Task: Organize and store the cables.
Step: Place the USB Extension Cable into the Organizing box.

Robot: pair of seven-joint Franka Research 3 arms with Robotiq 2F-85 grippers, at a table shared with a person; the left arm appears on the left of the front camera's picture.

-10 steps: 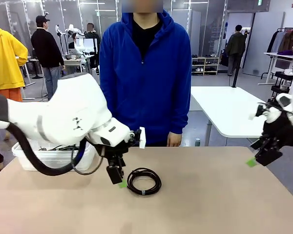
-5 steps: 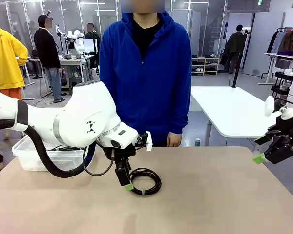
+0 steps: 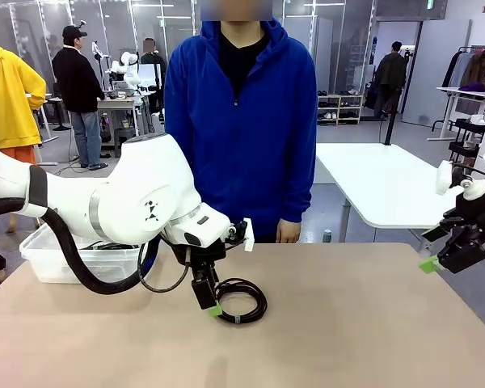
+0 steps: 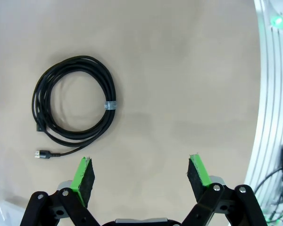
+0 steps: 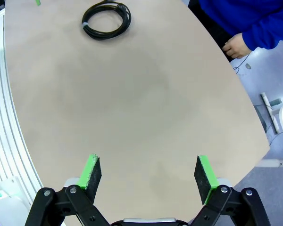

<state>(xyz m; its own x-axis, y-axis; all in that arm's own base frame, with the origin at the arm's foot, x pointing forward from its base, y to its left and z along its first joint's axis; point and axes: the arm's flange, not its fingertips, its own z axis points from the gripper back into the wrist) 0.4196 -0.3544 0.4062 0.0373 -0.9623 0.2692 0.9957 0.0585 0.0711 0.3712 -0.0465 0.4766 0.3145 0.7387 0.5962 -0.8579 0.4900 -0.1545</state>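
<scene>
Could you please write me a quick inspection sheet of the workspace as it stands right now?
Surface: tan table, mostly bare.
Job's things: one coiled black cable, bound by a small tie, lying flat; plug end trailing loose.
Clutter: clear plastic bin at the table's left end.
Grippers: left gripper open, low beside the coil, not touching it; right gripper open, empty, at the right edge.
Cables: black hose on the left arm.
Surroundings: person in blue hoodie at the far side, hand hanging down.
</scene>
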